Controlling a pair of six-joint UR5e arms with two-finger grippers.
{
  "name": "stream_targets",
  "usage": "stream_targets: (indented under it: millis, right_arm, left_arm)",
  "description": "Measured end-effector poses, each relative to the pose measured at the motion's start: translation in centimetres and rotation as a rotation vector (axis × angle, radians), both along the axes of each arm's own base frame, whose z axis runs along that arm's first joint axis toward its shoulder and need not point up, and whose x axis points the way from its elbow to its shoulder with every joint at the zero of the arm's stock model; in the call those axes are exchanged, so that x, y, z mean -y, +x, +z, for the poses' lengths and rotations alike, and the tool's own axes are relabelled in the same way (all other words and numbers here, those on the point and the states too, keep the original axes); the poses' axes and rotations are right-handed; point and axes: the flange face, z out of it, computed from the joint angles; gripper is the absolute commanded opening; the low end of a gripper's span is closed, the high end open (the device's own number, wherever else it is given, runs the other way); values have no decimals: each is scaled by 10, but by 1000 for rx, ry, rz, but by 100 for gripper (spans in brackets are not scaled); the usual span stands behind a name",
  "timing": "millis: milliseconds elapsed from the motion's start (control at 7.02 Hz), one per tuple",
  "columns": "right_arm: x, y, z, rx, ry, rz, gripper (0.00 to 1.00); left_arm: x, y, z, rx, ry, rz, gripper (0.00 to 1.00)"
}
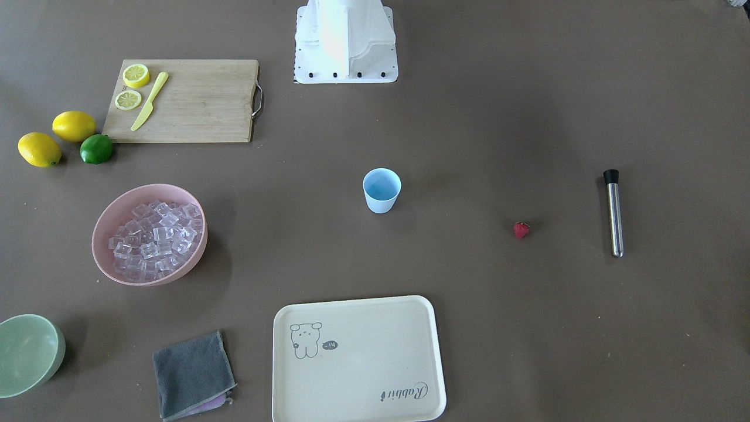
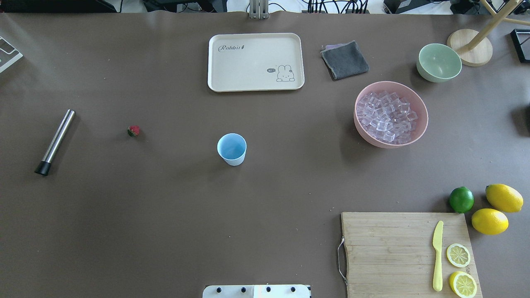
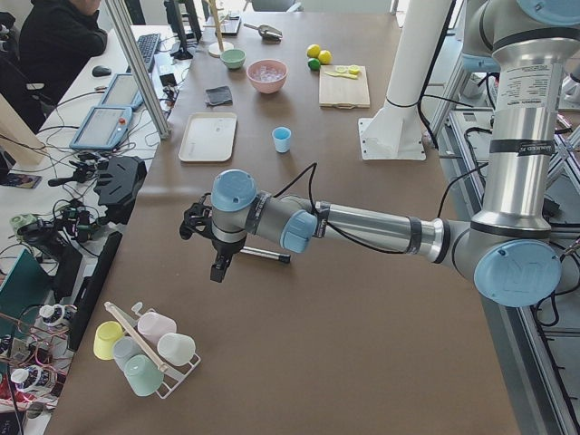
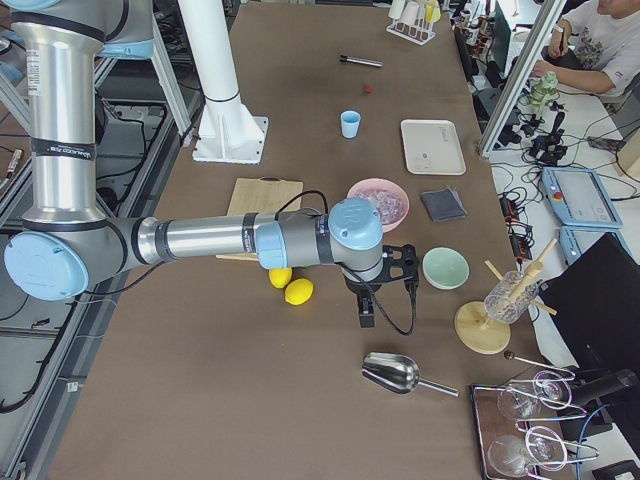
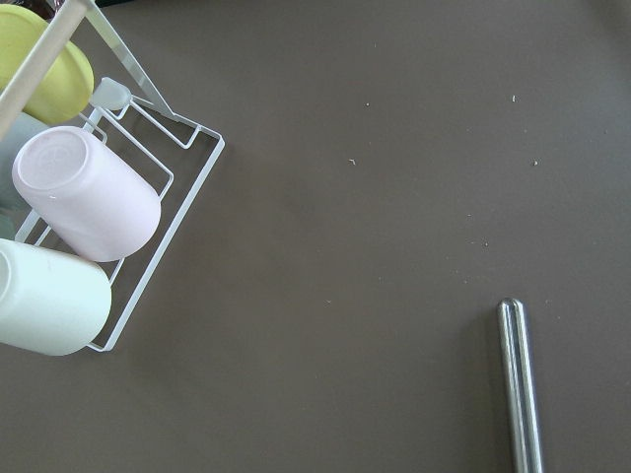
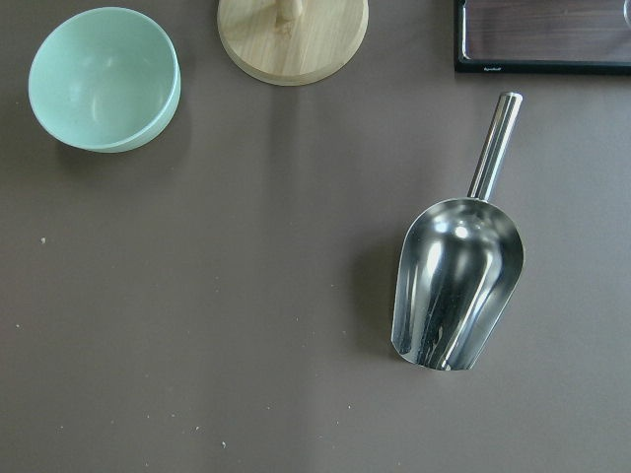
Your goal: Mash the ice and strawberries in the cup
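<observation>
While the cup (image 2: 232, 149) stands upright and open-mouthed near the middle of the tabletop (image 2: 165, 215), the strawberry (image 2: 133, 131) is seen lying well apart from it toward the robot's left, and a steel muddler (image 2: 55, 142) with a black tip is laid flat farther out on that side. The ice (image 2: 387, 116) is heaped in a pink bowl (image 2: 391, 145) to the robot's right of the cup, well apart from it. A cream tray (image 2: 252, 66), a grey cloth (image 2: 344, 60) and a pale green bowl (image 2: 437, 78) are set along the far edge, and a cutting board (image 2: 385, 248) with lemon slices and a yellow knife is placed at the near right, beside a lime and two lemons. The left arm is stretched low and nearly level over its end of the tabletop, the left gripper (image 3: 220, 267) pointed down above the muddler, near a wire rack of cups (image 5: 148, 197). The right arm is likewise extended level, the right gripper (image 4: 366, 312) pointed down near the green bowl and a steel scoop (image 6: 455, 286). Whether either gripper is apart or together cannot be told. Neither is touching anything.
</observation>
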Motion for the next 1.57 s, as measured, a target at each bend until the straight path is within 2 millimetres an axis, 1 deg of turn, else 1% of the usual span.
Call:
stream_targets:
  millis: [142, 427, 712, 854, 997, 1139, 1282, 1424, 1566]
  right_arm:
    - [-1, 0, 0, 3, -2, 15, 100]
    - [0, 0, -6, 3, 6, 26, 99]
    - [-1, 0, -9, 4, 11, 28, 98]
    - [3, -3, -18, 10, 21, 28, 98]
    - [23, -14, -46, 22, 40, 32, 95]
    - [56, -43, -88, 45, 45, 37, 96]
    - [91, -94, -140, 75, 32, 39, 96]
    - [112, -148, -188, 96, 15, 40, 95]
    - [116, -198, -219, 105, 24, 18, 95]
  left_arm:
    - [-3, 0, 3, -4, 3, 1, 98]
    - [-5, 0, -5, -9, 19, 0, 98]
    - [-7, 0, -14, -25, -1, -35, 98]
    - [-7, 0, -19, -34, -11, -57, 98]
    - [-7, 1, -21, -37, -7, -66, 98]
    - [-7, 1, -20, -37, 7, -70, 98]
    - [-5, 3, -21, -37, 22, -71, 98]
    - [-3, 5, -19, -36, 27, -67, 98]
    - [-1, 6, -14, -36, 32, -63, 98]
